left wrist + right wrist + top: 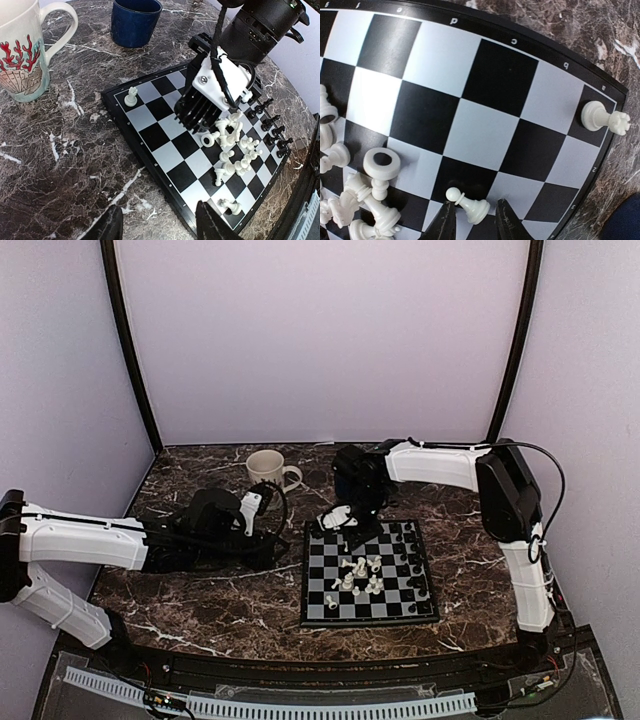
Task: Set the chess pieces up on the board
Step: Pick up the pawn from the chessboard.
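A: Nearest item?
B: A white pawn, laid flat between the right gripper jaws; whether it is gripped cannot be told.
A: Beyond?
B: The board is set on the table, with white pieces heaped mid-board. The left gripper jaws are held open and empty.

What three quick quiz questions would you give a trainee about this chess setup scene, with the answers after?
1. True or false: the left gripper holds a chess piece.
2. Which piece lies between the fingers of the right gripper? A. a black pawn. B. a white pawn. C. a white queen.
3. How many mugs stand on the table?

Key:
1. False. Its jaws are open with nothing between them.
2. B.
3. Two: the coral-print mug and the blue mug.
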